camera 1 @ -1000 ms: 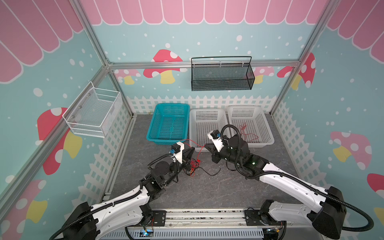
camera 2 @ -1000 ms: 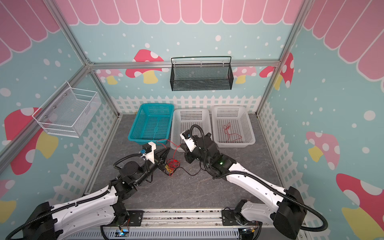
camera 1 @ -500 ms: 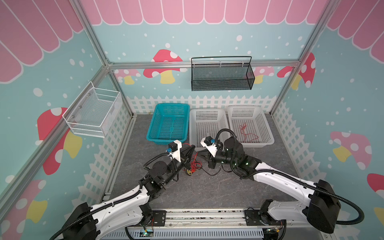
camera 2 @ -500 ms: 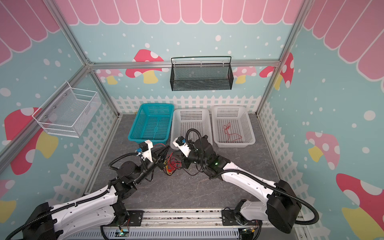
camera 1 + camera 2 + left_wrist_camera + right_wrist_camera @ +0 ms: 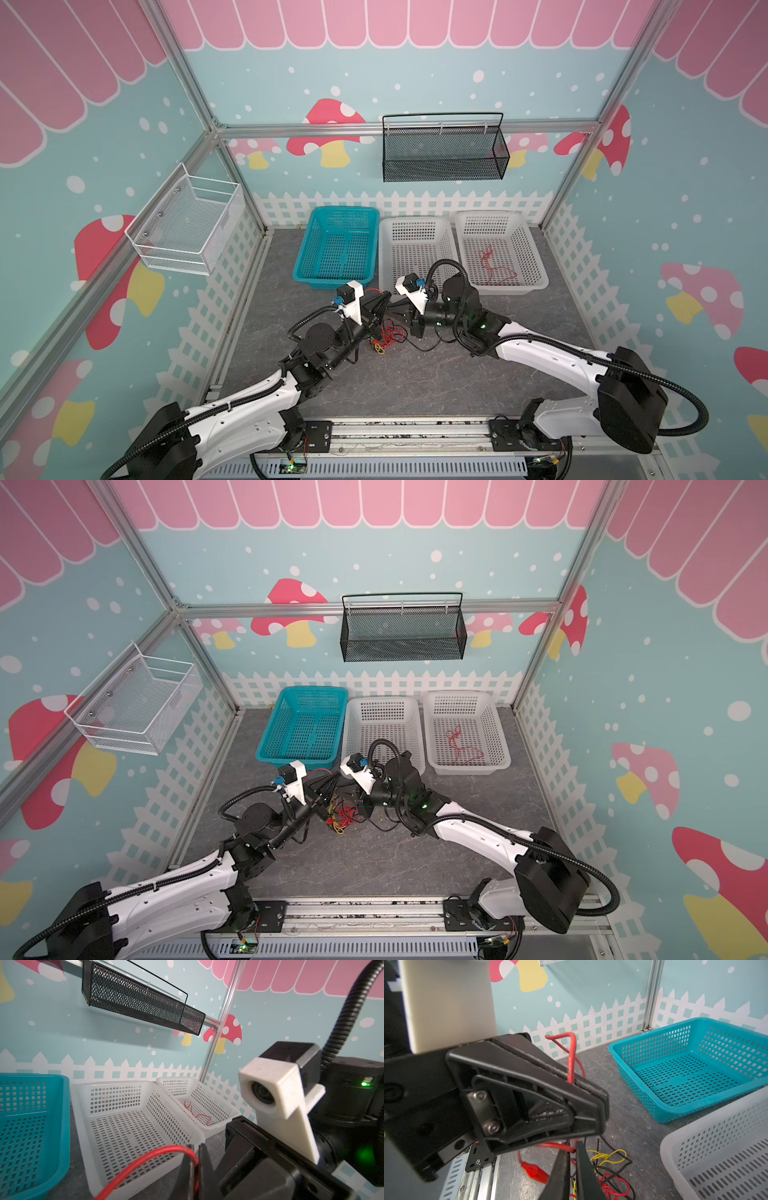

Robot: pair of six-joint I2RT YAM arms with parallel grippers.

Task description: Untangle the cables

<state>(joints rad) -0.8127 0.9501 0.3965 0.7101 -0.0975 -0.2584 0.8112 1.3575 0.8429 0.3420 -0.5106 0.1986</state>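
Observation:
The cables (image 5: 386,334) lie in a knot of red, yellow and black wire on the grey floor between my arms, also seen in the other top view as the cables (image 5: 343,812). My left gripper (image 5: 196,1147) is shut on a red cable (image 5: 145,1159), which arches up out of its tips. It hangs high above the knot, left gripper (image 5: 383,297). My right gripper (image 5: 572,1147) faces it tip to tip, right gripper (image 5: 395,308). Its jaws stand a narrow slit apart, with the same red cable (image 5: 556,1145) pinched at the tips. A red clip (image 5: 535,1172) dangles below.
A teal basket (image 5: 332,281) and two white baskets (image 5: 415,222) (image 5: 536,270) line the back of the floor. One more red cable (image 5: 494,266) lies in the right white basket. A black mesh basket (image 5: 442,166) and a white wire basket (image 5: 183,232) hang on the walls.
My right gripper has swung left and down from the front of the middle white basket, closing on the left gripper. The left gripper has shifted slightly, still gripping the red cable.

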